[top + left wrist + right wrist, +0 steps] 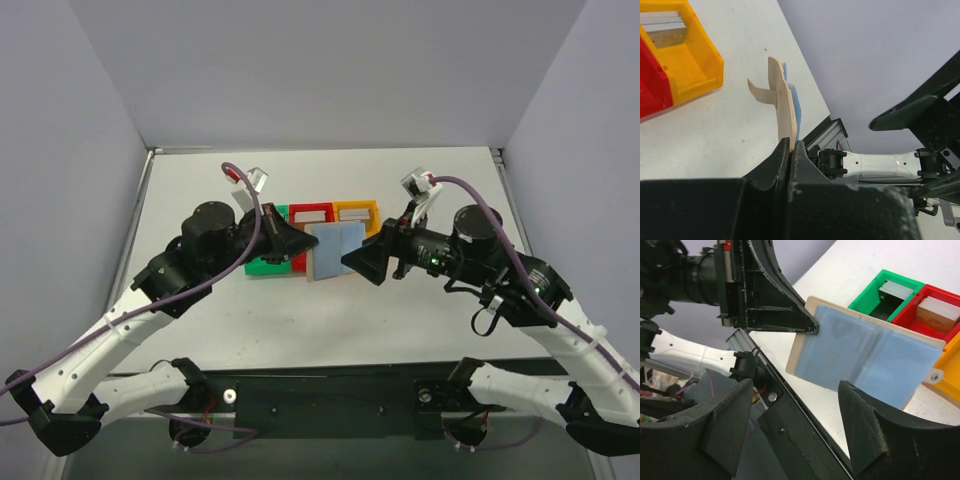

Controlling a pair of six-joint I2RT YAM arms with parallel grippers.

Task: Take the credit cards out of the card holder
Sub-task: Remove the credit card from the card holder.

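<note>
The card holder hangs unfolded above the table, tan outside with light blue inner panels facing my right wrist camera. My left gripper is shut on one corner of it, and in the left wrist view it shows edge-on with its snap tab sticking out. My right gripper is open with nothing between its fingers, just short of the holder's lower edge. Credit cards lie in the green bin, the red bin and the orange bin. I cannot tell whether any card sits inside the blue panels.
The three bins stand in a row behind the holder: green, red, orange. Both arms meet over the table's middle, and the left gripper and right gripper are close together. Grey walls enclose the table.
</note>
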